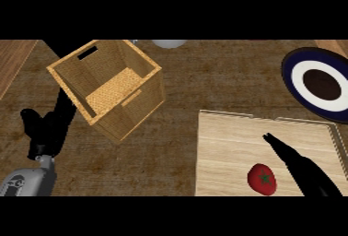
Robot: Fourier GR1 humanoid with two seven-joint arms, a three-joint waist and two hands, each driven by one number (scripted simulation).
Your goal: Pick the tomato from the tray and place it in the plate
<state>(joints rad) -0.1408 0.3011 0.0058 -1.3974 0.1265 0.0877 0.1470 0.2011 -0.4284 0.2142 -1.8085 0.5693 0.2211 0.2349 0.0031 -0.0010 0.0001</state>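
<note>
A red tomato (262, 179) with a green stem lies on the pale wooden tray (228, 138), near its front edge. My right hand (296, 161) reaches over the tray just right of the tomato, fingers straight and pointing up-left, not touching it. The plate (299, 90), dark blue with a white ring and dark centre, sits at the right edge beyond the tray. My left hand (44, 129) rests open at the left, fingers up.
A wicker basket (112, 90) stands tilted on the dark wooden counter, left of the tray and next to my left hand. A pale round object (168, 43) shows at the top edge.
</note>
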